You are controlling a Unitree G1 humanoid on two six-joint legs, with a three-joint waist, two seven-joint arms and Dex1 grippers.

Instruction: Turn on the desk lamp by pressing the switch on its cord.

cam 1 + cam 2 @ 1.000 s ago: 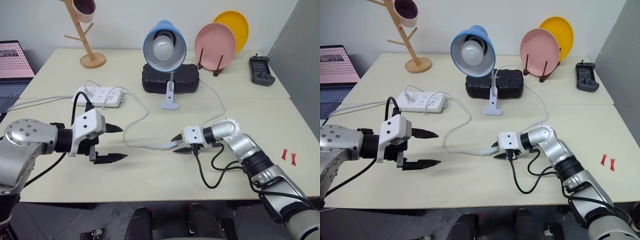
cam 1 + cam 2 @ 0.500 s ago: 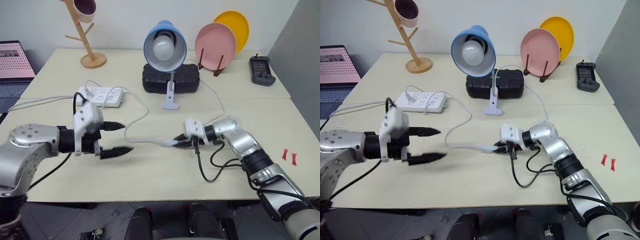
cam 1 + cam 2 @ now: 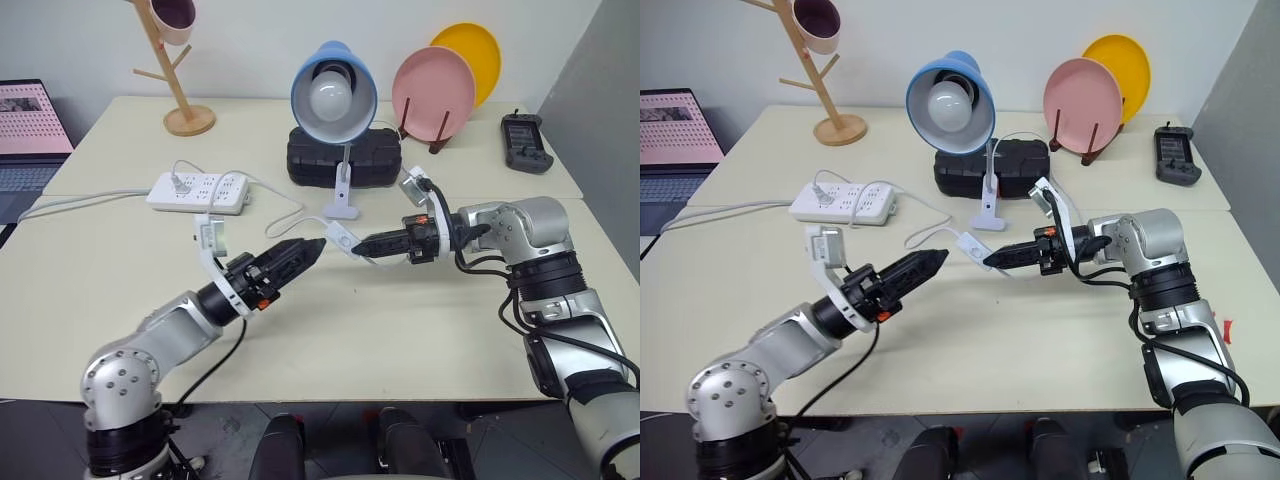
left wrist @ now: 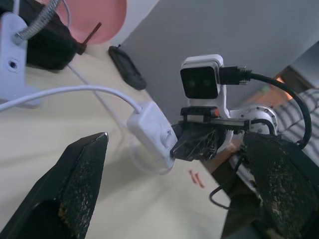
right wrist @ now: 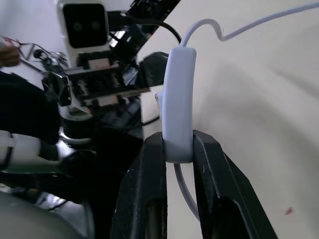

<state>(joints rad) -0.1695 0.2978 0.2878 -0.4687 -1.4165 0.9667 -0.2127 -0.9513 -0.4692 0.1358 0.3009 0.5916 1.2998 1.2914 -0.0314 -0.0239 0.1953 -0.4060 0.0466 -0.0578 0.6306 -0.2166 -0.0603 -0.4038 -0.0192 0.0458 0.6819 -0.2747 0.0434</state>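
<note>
Your right gripper (image 5: 177, 149) pinches the switch (image 5: 178, 99) clear of the bench (image 3: 400, 330), presenting its button. Your left gripper (image 4: 174, 164), spread wide, faces it, so a fingertip can press.

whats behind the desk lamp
Right behind the desk lamp sits a black case on the table; the shade covers the middle of its top. Further right behind stand a pink plate and a yellow plate on a rack.
</note>
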